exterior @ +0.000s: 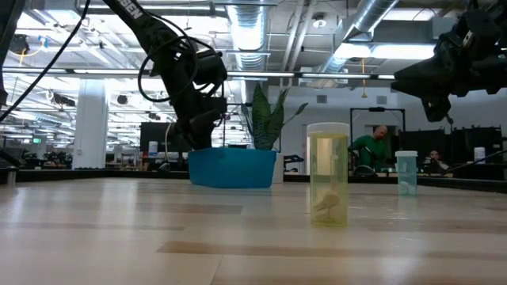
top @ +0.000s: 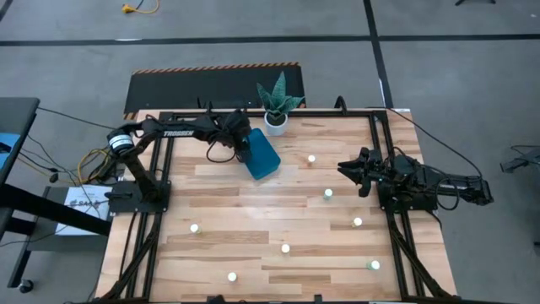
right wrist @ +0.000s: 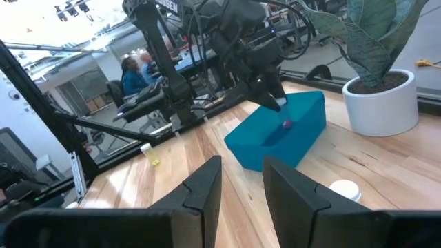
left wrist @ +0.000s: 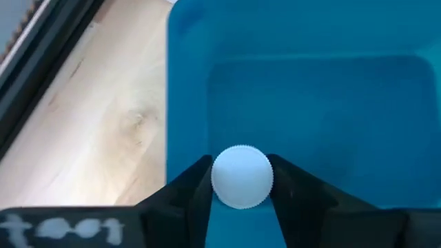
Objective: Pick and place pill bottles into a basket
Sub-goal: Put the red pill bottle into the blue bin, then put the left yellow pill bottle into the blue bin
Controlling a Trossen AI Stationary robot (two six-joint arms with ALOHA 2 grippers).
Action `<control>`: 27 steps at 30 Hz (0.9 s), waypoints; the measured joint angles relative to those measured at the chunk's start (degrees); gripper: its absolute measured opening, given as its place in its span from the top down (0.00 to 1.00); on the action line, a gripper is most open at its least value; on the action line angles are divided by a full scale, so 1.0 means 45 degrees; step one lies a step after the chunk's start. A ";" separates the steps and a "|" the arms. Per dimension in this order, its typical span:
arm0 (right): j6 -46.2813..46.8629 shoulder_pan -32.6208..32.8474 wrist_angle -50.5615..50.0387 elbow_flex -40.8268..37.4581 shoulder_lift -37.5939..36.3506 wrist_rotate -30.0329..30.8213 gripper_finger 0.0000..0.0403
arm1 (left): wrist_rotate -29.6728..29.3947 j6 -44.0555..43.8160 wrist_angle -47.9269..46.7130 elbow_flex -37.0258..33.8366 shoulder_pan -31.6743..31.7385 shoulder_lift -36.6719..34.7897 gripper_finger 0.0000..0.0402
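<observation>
The teal-blue basket lies at the far middle of the table, next to a potted plant. My left gripper reaches over the inside of the basket, with a white-capped pill bottle between its fingers. Several more pill bottles stand on their bases across the table, among them one right of the basket, one nearer the middle and one close to the low camera. My right gripper waits level at the table's right edge; a narrow gap separates its fingers and nothing is in it. My left gripper has the pill bottle's round ribbed cap pinched between its two fingers, one on each side. The fingers slant down into the basket from the table's left. The bottle's side shows below the cap, but I cannot tell whether the bottle's base touches the basket floor.
A white pot with a green plant stands just behind the basket's right corner. Black frame rails run along the table's left, right and far sides. People sit in the room beyond the table.
</observation>
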 joint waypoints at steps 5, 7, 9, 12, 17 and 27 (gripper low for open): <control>0.0004 0.0004 0.0000 -0.0001 0.0000 0.0000 0.75 | 0.0261 -0.0087 -0.0124 0.0000 0.0055 0.0000 0.61; 0.0001 0.0002 0.0000 -0.0004 0.0002 0.0000 0.75 | 0.1030 -0.0080 -0.0230 -0.0005 0.0082 -0.0024 0.58; 0.0004 0.0003 0.0000 -0.0004 0.0004 0.0000 0.75 | 0.1956 -0.0042 -0.0513 0.0087 0.0077 -0.0095 0.56; -0.0001 0.0004 0.0000 -0.0004 0.0000 -0.0005 0.75 | 0.2829 0.0509 -0.0600 0.0323 -0.0137 -0.0737 0.54; 0.0002 0.0001 0.0000 -0.0004 0.0000 -0.0003 0.75 | 0.0708 0.1559 -0.0573 0.0663 -0.0852 -0.2971 0.55; 0.0000 0.0009 0.0000 -0.0004 0.0004 -0.0005 0.75 | -0.0023 0.0689 -0.2850 0.0709 -0.1142 -0.7180 0.61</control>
